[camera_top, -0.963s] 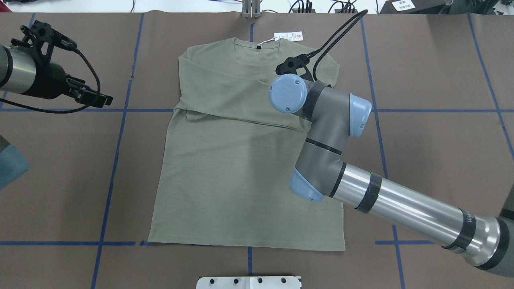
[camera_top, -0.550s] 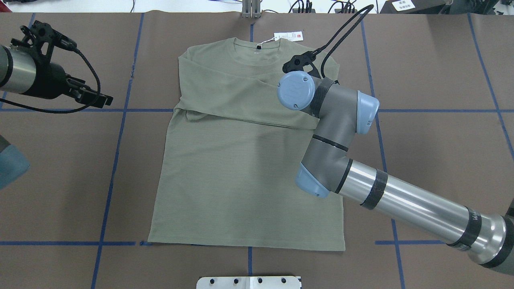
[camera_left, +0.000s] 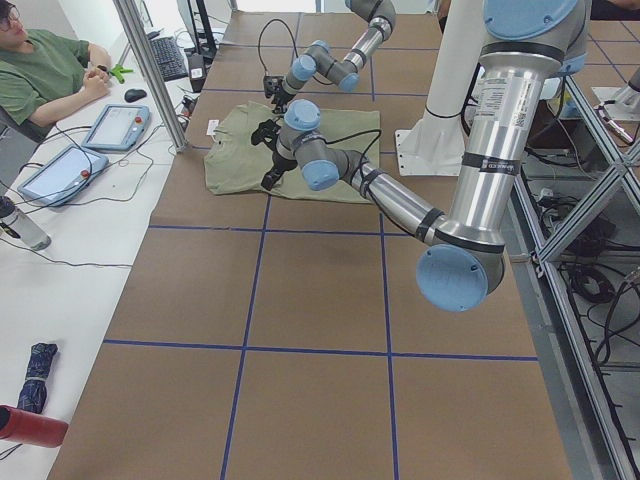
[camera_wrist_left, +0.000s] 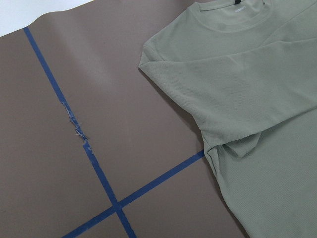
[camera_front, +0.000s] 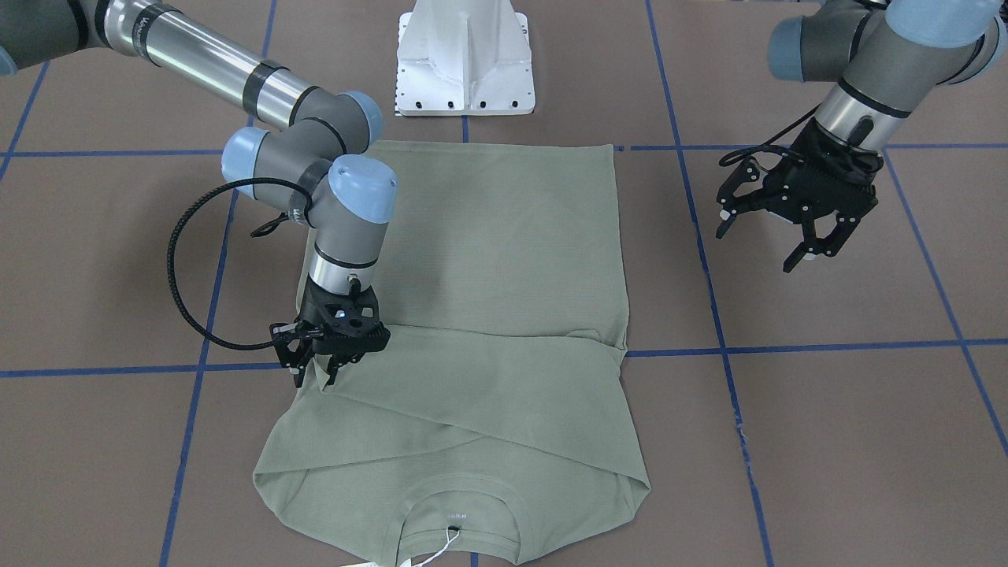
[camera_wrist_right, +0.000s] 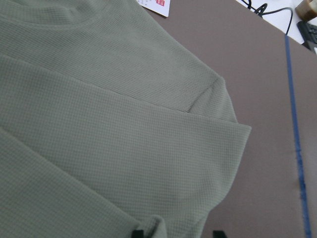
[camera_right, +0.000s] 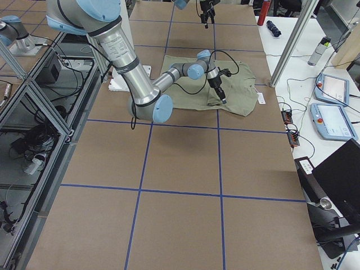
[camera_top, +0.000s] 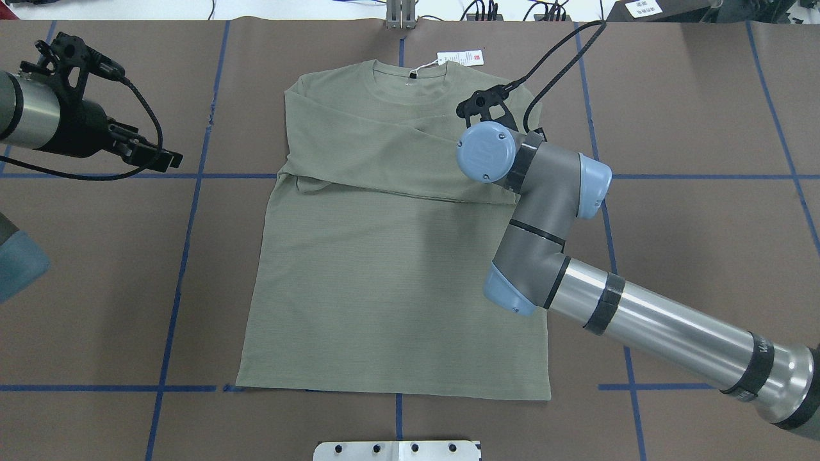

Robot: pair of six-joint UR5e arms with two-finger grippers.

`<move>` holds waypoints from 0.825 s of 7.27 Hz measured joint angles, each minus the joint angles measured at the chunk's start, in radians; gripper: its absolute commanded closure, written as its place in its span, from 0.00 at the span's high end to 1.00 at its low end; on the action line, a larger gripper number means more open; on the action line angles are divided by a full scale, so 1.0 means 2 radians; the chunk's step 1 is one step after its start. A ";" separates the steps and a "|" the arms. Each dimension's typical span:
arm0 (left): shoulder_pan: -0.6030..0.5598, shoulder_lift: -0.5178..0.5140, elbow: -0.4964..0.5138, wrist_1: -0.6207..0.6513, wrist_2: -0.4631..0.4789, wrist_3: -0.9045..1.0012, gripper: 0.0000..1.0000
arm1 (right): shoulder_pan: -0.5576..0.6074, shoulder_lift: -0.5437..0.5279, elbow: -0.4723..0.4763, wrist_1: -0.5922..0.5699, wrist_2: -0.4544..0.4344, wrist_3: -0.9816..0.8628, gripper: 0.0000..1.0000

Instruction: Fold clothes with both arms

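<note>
**Shirt flat on table, R claw low at its edge, L claw off to the side**

We see the sage-green shirt (camera_top: 384, 269) lying flat in the middle of the brown table (camera_top: 692, 96). Its collar is on the far side from the robot and its hem is nearest the white pedestal base (camera_front: 466, 63). Both sleeves are folded in across the chest, one over the other. The white hang tag (camera_top: 460, 58) lies on the table just beyond the collar.

The R gripper (camera_front: 315, 378) points down at the shirt's edge on the robot's right, just below the shoulder, where the folded sleeve meets the side. Its fingers stand apart w/ nothing pinched. In the R wrist view the two fingertips (camera_wrist_right: 136, 233) show spread, one over the cloth and the other over bare table past the edge. We can't tell if they touch the fabric. A black cable (camera_front: 177, 276) loops out from this wrist.

The L gripper (camera_front: 757, 248) hangs over bare table, well apart from the shirt, beyond a blue tape line (camera_top: 186, 256). Its fingers are spread wide and it holds nothing. The L wrist view takes in the shirt's near shoulder and the sleeve fold.

A person (camera_left: 40, 70) sits at the side bench in the ext. left view.
</note>
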 measured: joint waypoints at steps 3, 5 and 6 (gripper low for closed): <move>0.002 -0.005 -0.007 0.000 0.001 -0.031 1.00 | 0.022 -0.032 0.071 0.023 0.097 0.056 1.00; 0.006 -0.003 -0.009 -0.021 0.003 -0.101 1.00 | 0.020 -0.085 0.183 -0.039 0.111 0.110 1.00; 0.018 -0.001 -0.011 -0.039 0.010 -0.161 1.00 | 0.011 -0.124 0.244 -0.045 0.117 0.163 1.00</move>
